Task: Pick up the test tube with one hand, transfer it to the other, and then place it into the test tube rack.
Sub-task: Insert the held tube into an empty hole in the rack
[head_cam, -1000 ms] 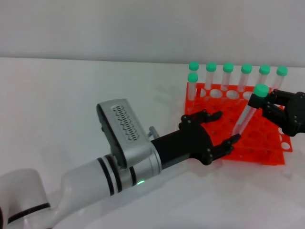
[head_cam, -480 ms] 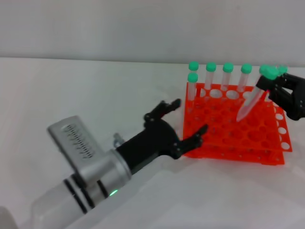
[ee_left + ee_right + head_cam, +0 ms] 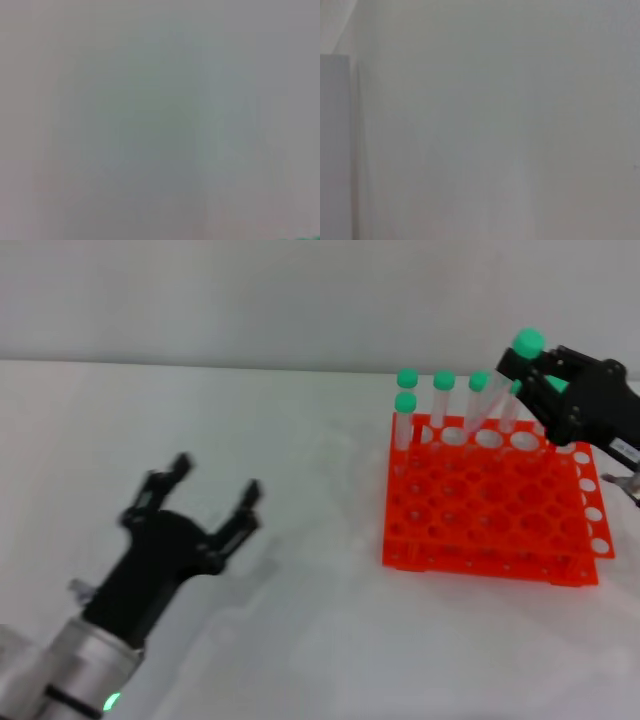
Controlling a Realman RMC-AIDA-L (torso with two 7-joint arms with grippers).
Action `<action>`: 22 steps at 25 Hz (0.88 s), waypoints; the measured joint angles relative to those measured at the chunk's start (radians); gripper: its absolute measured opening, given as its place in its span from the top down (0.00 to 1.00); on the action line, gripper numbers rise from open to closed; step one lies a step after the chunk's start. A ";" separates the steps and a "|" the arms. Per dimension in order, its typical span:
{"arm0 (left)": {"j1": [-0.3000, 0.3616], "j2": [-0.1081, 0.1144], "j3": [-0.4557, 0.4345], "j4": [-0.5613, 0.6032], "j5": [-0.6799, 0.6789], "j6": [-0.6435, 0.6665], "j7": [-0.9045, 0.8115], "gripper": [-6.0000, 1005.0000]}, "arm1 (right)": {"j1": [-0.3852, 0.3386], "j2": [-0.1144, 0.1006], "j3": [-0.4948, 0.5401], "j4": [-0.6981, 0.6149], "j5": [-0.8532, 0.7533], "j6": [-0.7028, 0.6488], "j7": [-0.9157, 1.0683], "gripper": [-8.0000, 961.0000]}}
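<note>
In the head view the orange-red test tube rack (image 3: 490,505) stands on the white table at the right. My right gripper (image 3: 527,368), all black, is shut on the test tube (image 3: 497,390) just under its green cap. It holds the tube tilted above the rack's back row, tip down near the holes. My left gripper (image 3: 210,492), black prongs on a silver-white arm, is open and empty over the table at the left, well away from the rack. Both wrist views show only blank grey.
Several other green-capped tubes (image 3: 441,405) stand upright in the rack's back row and back left corner. The white table (image 3: 300,440) runs to a pale wall behind.
My left gripper has pulled back left and slightly up, away from the rack, staying open. My right gripper has carried the tube up and back toward the rack's back row.
</note>
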 joint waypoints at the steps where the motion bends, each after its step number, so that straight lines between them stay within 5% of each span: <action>1: 0.013 0.000 0.000 -0.007 -0.030 0.008 -0.002 0.12 | 0.008 0.001 0.000 0.014 0.004 -0.008 -0.020 0.75; 9: 0.091 -0.001 0.001 -0.038 -0.162 0.069 -0.012 0.12 | 0.125 0.003 0.008 0.168 0.012 -0.124 -0.192 0.75; 22: 0.084 -0.002 0.009 -0.046 -0.174 0.072 -0.019 0.12 | 0.189 0.003 0.024 0.237 0.044 -0.301 -0.252 0.74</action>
